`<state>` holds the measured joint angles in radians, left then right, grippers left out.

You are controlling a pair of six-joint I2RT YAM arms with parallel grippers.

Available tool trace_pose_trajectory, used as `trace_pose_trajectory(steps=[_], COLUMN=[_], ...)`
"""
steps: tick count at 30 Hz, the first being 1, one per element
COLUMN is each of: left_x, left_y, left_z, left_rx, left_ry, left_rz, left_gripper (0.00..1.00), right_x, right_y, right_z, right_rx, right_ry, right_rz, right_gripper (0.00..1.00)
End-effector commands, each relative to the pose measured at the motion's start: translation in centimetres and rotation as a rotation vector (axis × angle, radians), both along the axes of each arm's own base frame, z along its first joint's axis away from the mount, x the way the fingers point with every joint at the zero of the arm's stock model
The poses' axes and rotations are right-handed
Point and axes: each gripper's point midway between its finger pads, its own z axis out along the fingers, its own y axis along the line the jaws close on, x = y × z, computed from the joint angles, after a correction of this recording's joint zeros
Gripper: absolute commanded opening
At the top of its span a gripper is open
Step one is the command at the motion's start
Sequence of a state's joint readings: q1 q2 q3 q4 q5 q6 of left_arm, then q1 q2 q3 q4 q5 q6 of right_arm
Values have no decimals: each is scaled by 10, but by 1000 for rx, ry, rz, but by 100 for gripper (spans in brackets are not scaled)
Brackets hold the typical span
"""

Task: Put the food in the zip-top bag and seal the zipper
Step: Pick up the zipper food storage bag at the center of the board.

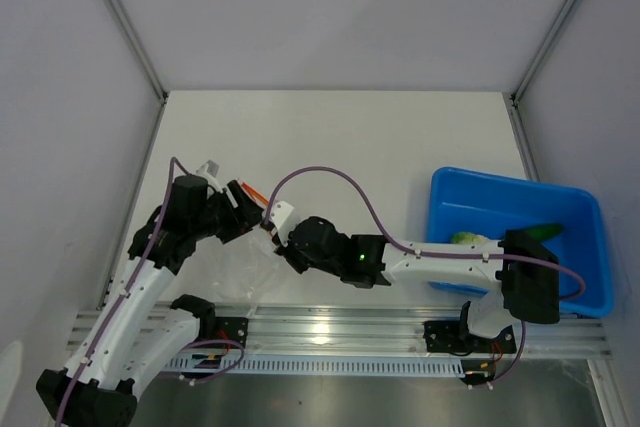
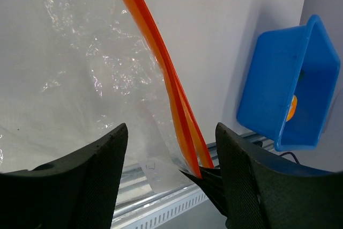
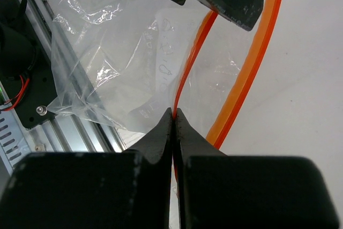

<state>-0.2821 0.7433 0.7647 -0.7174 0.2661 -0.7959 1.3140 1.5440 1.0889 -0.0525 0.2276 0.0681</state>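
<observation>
Left, bag [image 1: 240, 265]; right, tray [image 1: 441, 185] with food [image 1: 545, 232]

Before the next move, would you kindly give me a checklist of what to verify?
1. Right gripper shut on one zipper strip: ok.
2. Left gripper gripping the zipper: not ok, its jaws stand open astride it.
3. Zip-top bag mouth parted: ok.
4. Mouth wide enough for food: cannot tell.
5. Food in bag: not ok, it lies in the blue tray.
</observation>
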Motion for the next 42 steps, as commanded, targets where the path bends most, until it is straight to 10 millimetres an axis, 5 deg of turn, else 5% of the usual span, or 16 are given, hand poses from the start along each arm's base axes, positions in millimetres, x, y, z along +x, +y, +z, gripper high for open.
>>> trace_pose_trajectory(steps=[1,13,15,18,20,27,29,30,31,36,39,42], left_x=[8,8,6,4,2,-1,-2,-2,-3,-6,-8,-11], left_y=[-8,-15,-18,-19,-19,-12,-11,-11,-11,-12,-15,-17], left_z=[5,-5,-6,-4,-3,11,11,12,13,8,10,14], left_rx=[-11,-5,-7,3,20,68,85,90,94,101,85,72], left_ry=[-37,-38,-39,-51,-68,-162,-175,-181,-185,-186,-196,-209], left_rz=[-20,-59,-79,-118,-145,-171,-185,-189,-197,-220,-234,-240], left_gripper=[68,37,24,0,1,1,1,1,0,1,1,1], right_x=[4,3,5,11,16,25,28,31,34,69,97,126], right_y=[3,-2,-4,-13,-21,-53,-66,-72,-83,-145,-200,-292], right_z=[43,43,41,38,38,53,64,68,77,100,107,100], right_rx=[82,82,77,60,46,31,57,67,83,143,182,193], right_ry=[-62,-55,-50,-43,-43,-11,3,2,-3,28,72,100], right_rz=[-24,-44,-65,-127,-176,-312,-347,-365,-407,-684,-861,-1171], right_gripper=[0,0,0,13,31,60,88,91,99,99,99,99])
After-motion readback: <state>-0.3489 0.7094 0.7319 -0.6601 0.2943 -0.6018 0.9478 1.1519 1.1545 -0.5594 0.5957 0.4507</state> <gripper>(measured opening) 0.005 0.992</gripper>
